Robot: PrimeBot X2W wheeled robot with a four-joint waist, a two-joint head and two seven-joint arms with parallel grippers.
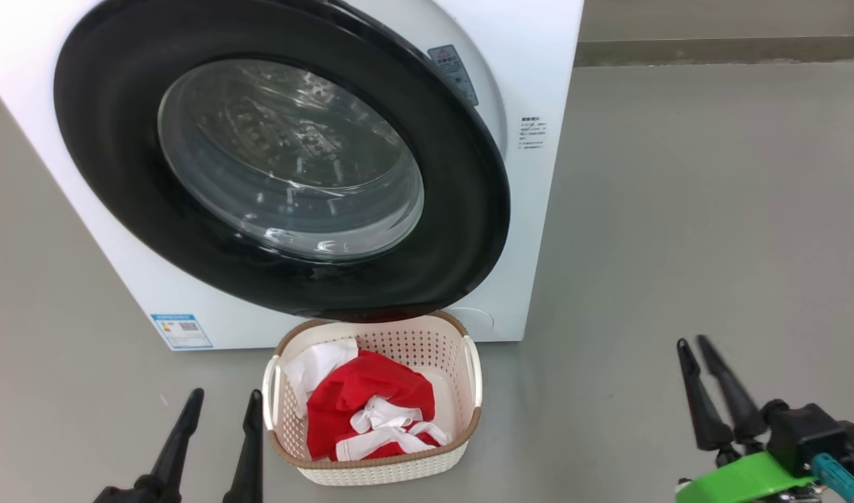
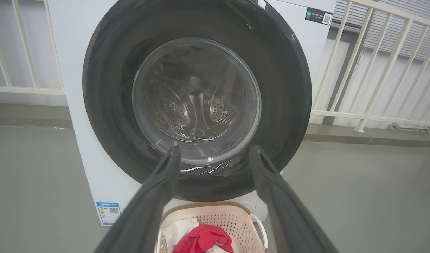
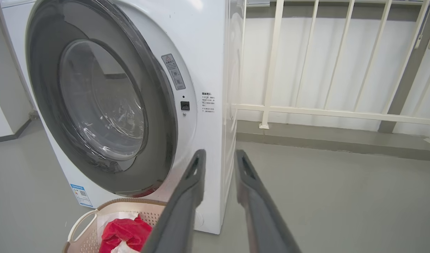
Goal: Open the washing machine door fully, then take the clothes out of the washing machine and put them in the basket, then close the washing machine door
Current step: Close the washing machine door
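The white washing machine [image 1: 538, 209] stands ahead. Its door [image 1: 119, 175], black-rimmed with a glass bowl, lies almost against the front. In the right wrist view the door [image 3: 42, 88] is slightly ajar on the latch side. The cream basket [image 1: 461, 349] sits on the floor under the door, holding the red and white clothes [image 1: 364, 398]. My left gripper [image 1: 225, 396] is open just left of the basket, and the left wrist view shows it [image 2: 215, 149] aimed at the door glass. My right gripper [image 1: 692, 344] is far right, fingers narrowly apart and empty, pointing [image 3: 220, 153] at the machine's right front corner.
Grey floor [image 1: 678, 209] stretches wide to the right of the machine. A white railing [image 3: 306, 112] on a low grey kerb runs behind and beside it. A blue energy label [image 1: 182, 332] marks the machine's lower left front.
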